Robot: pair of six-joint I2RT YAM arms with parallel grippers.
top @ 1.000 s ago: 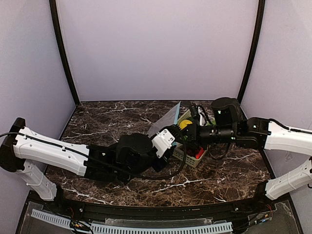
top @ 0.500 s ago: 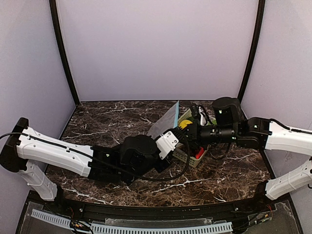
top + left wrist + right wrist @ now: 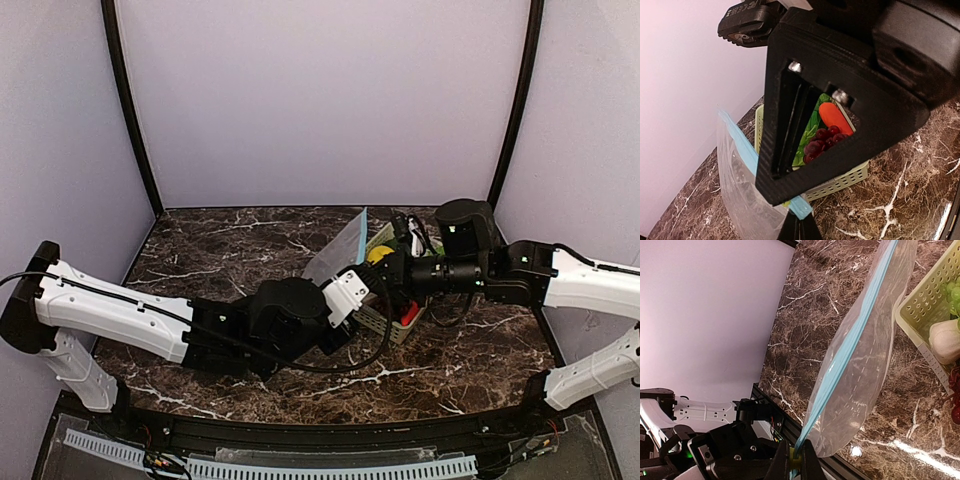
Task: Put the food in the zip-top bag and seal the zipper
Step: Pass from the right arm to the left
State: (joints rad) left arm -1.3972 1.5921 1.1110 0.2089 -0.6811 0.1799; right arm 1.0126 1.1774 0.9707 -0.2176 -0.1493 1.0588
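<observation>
Left tool [image 3: 800, 227], right tool [image 3: 795, 463] pinch zipper [image 3: 850, 340], one bag [image 3: 865, 380]; one basket [image 3: 840, 182].

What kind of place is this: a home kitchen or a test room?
Probably a robot test booth, not a kitchen: plain lilac walls enclose a marble-patterned table, two robot arms stand at its edge, and a basket holds toy food.

We see the same build on both: white shells on the left arm [image 3: 110, 310] and right arm [image 3: 590, 280], with black joints [image 3: 285, 315]. A black cable [image 3: 378, 340] runs by the left wrist. The right gripper [image 3: 793, 466] housing is black and triangular, with two silver screws [image 3: 794, 66].
</observation>
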